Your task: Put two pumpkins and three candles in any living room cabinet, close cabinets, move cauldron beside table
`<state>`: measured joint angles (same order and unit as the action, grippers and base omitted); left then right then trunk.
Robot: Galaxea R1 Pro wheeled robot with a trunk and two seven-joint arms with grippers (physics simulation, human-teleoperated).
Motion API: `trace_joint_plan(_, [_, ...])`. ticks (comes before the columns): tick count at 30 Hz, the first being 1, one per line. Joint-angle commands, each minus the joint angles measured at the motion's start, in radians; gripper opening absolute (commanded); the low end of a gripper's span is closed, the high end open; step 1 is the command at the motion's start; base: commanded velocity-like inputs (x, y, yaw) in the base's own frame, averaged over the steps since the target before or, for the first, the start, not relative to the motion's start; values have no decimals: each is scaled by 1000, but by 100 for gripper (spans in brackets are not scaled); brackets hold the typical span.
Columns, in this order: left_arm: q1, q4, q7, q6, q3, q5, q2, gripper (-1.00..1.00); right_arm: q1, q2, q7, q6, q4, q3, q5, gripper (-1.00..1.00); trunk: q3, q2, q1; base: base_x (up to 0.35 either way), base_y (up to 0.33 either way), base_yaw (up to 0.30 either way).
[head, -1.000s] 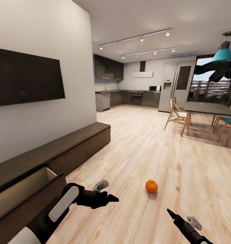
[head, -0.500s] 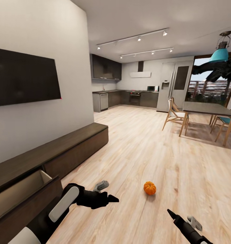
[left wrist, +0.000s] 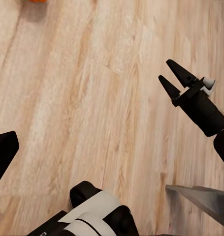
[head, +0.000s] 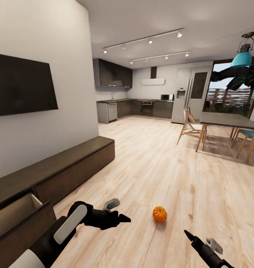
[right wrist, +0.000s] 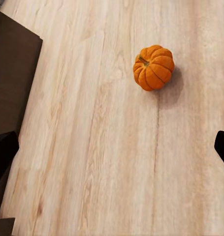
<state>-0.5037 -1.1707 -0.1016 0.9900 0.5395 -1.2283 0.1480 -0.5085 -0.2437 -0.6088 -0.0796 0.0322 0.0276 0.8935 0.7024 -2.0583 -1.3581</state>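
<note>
One small orange ribbed pumpkin (head: 159, 214) lies on the wood floor; the right wrist view shows it (right wrist: 153, 67) from above, with its short stem. My left gripper (head: 124, 218) hovers open to the pumpkin's left, holding nothing. Nearer the robot, to the pumpkin's right, my right gripper (head: 187, 233) is open and holds nothing; its fingertips (right wrist: 4, 150) sit wide apart at the picture's edges. The long low dark-brown cabinet (head: 69, 163) runs along the left wall, with one drawer (head: 15, 210) pulled open showing its tan inside.
A black TV (head: 19, 83) hangs above the cabinet. A dining table (head: 231, 120) with wooden chairs (head: 190, 126) stands at the far right under a teal lamp (head: 243, 58). A kitchen (head: 142, 106) lies at the back. Bare plank floor surrounds the pumpkin.
The whole picture has shifted: the camera has moved, so the pumpkin, cabinet and TV now sit further left and the pumpkin lower. Both arms keep their pose in the frame.
</note>
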Motion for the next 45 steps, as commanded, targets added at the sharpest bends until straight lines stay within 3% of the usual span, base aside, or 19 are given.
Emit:
trace_joint_plan(1, [-1,-1,-10,1,2,-11,1,100,-1,0,-4,-4,-1,3,2,100,1,0,0,232,-226,-64])
trace_joint_plan(7, [-1,-1,-9,1,2,-11,1,100,-1,0,-6,-4,-3,3,2,100,-3,0,0,260,-107,-198])
trace_joint_plan(17, [-1,-1,-13,1,2,-8,2,100,-1,3,-7,-3,-2,3,1,100,-10,0,0,282,176,-214])
trace_joint_plan(20, [-1,-2,-50,-1,-3,-1,6,100,-1,3,-9,1,3,3,0,100,-10,0,0,274,217,-32])
trace_joint_plan(24, [-1,-3,-161,-26,-42,40,11,100,-1,4,6,3,5,7,-3,100,-10,0,0,193,137,-8])
trace_joint_plan(27, [-1,-7,-199,-52,-62,49,13,100,-2,4,73,15,6,9,-8,100,-10,0,0,48,33,-2])
trace_joint_plan(29, [-1,-11,-213,-60,-70,60,17,100,-5,6,174,36,17,10,-13,100,-10,0,0,18,12,-1])
trace_joint_plan(30, [-1,-13,-222,-63,-78,74,21,100,-9,9,250,59,46,11,-15,100,-10,0,0,7,5,0])
trace_joint_plan(32, [-1,-33,-229,-65,-94,114,22,100,-21,10,335,118,122,13,-23,100,-10,0,0,3,2,0])
trace_joint_plan(37, [-1,-83,-231,-77,-105,181,18,100,-66,9,381,258,195,14,-79,100,-10,0,0,1,0,0])
trace_joint_plan(42, [-1,-112,-231,-86,-104,196,17,100,-144,12,389,324,200,14,-148,100,-10,0,0,0,0,0])
trace_joint_plan(45, [-1,-115,-232,-86,-104,197,17,100,-199,14,412,365,193,14,-165,100,-10,0,0,0,0,0])
